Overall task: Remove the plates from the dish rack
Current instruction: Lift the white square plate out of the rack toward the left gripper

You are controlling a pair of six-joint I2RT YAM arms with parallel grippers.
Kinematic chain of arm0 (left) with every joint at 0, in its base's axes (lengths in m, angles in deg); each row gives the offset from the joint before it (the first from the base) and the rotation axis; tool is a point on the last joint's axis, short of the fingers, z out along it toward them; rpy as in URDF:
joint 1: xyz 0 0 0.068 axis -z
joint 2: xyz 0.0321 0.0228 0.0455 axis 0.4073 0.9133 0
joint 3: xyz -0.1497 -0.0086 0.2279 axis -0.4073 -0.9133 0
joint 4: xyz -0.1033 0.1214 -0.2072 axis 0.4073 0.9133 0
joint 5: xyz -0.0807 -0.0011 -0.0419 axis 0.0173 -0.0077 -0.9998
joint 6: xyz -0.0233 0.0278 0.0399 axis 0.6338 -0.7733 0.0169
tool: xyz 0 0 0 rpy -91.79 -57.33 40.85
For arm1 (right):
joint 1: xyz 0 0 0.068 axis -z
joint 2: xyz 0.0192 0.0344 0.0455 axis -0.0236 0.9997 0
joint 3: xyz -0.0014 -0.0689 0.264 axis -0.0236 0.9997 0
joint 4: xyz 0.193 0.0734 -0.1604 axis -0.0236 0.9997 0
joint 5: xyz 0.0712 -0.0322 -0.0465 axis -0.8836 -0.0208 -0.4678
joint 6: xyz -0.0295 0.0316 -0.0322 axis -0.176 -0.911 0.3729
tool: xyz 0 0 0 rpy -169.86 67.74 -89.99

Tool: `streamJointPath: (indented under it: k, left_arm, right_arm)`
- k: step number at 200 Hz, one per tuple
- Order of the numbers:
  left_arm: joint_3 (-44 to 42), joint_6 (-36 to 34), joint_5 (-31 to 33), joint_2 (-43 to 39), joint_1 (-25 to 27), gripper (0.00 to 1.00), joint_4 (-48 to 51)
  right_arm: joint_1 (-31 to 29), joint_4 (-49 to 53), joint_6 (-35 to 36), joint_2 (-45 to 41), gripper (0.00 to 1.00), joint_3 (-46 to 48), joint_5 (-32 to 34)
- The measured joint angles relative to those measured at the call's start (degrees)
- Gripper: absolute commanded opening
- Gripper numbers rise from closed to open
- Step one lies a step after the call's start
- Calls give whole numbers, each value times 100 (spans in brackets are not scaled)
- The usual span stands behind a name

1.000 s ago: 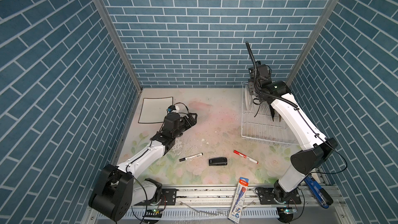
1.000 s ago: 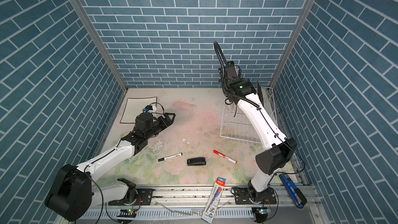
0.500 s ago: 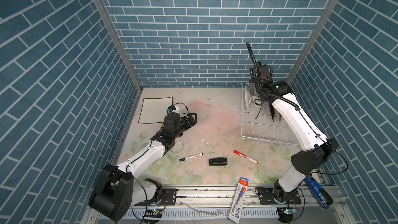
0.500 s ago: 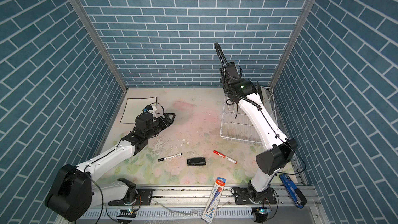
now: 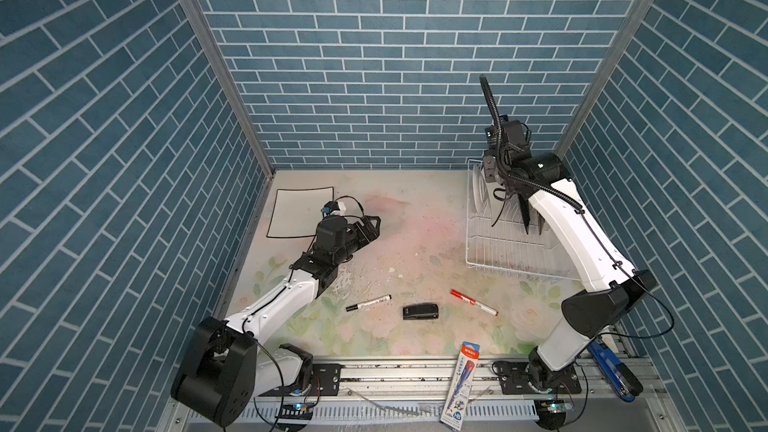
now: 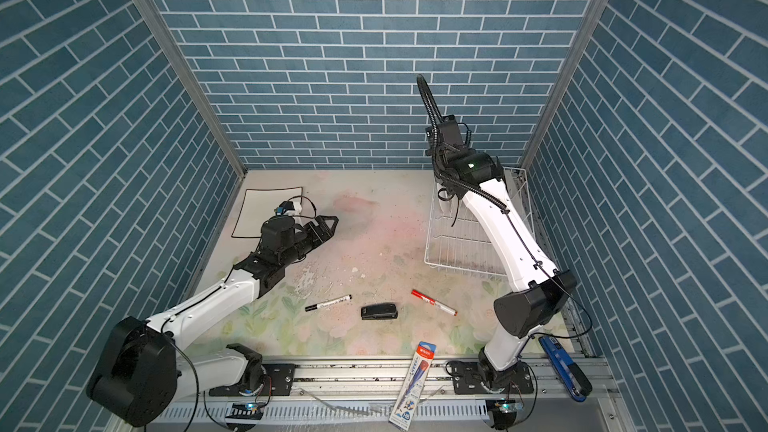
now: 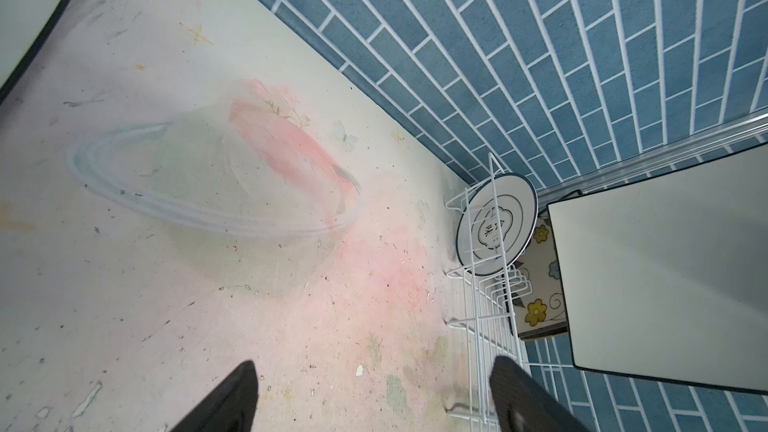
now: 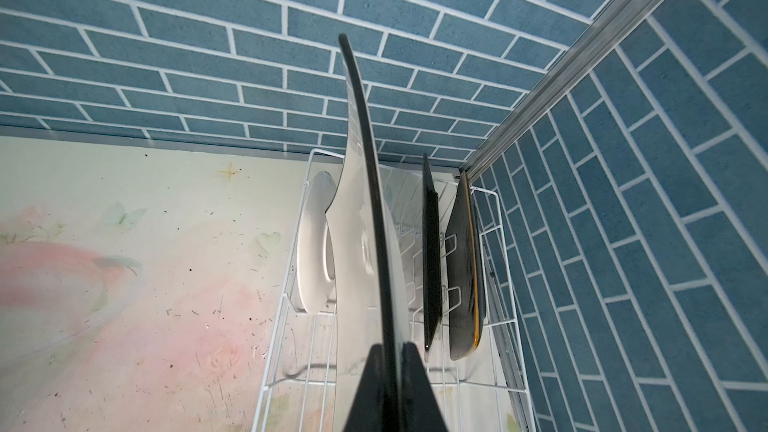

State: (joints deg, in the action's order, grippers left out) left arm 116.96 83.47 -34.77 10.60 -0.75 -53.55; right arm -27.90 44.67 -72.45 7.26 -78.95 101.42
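Right gripper (image 8: 392, 371) is clamped on a white plate's (image 8: 357, 218) rim above the rack (image 8: 494, 243). Left gripper (image 7: 374, 396) fingers stand apart, nothing between them.

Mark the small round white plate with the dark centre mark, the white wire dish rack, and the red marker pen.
small round white plate with the dark centre mark (image 7: 496, 229): left wrist view, its printed centre.
white wire dish rack (image 5: 505, 245): a top view, its wire floor.
red marker pen (image 5: 464, 298): a top view, its red barrel.

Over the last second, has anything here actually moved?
Barely. The right gripper stays shut on the square white plate, held on edge over the dish rack; its arm shifted only slightly. The left gripper stays open and idle, and the plate on the table has not moved.
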Motion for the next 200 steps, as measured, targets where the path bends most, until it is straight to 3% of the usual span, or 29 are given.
streamJointPath:
  k: [200]
  left_arm:
    - [0, 26, -4, -385, 0, 90, 227]
  right_arm:
    - [-634, 177, -365, -201, 0, -330, -398]
